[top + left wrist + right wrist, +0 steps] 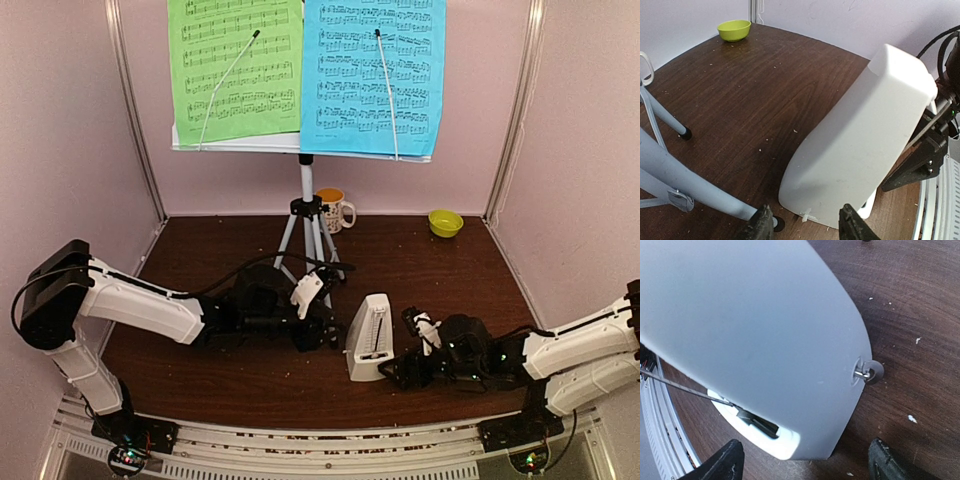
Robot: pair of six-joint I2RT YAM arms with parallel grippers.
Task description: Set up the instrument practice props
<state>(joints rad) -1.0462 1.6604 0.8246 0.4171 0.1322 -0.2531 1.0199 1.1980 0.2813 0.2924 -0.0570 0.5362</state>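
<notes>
The music stand (250, 147) stands at the back on its silver tripod (308, 215), holding a green sheet (235, 70) and a blue sheet (375, 75). The white metronome (372, 335) stands upright on the table between both arms. My left gripper (322, 333) is open just left of it; in the left wrist view the gripper (807, 229) frames the metronome's (860, 145) lower edge without touching. My right gripper (400, 370) is open on its right, and in the right wrist view it (802, 465) stands wide around the metronome's (765, 330) base, pendulum rod (675, 381) and winding key (871, 371) showing.
A patterned mug (335, 210) sits behind the tripod and a small green bowl (445, 222) at the back right, the bowl (734, 30) also in the left wrist view. A tripod leg (670, 175) and its foot lie close to my left finger. Walls enclose the table on three sides.
</notes>
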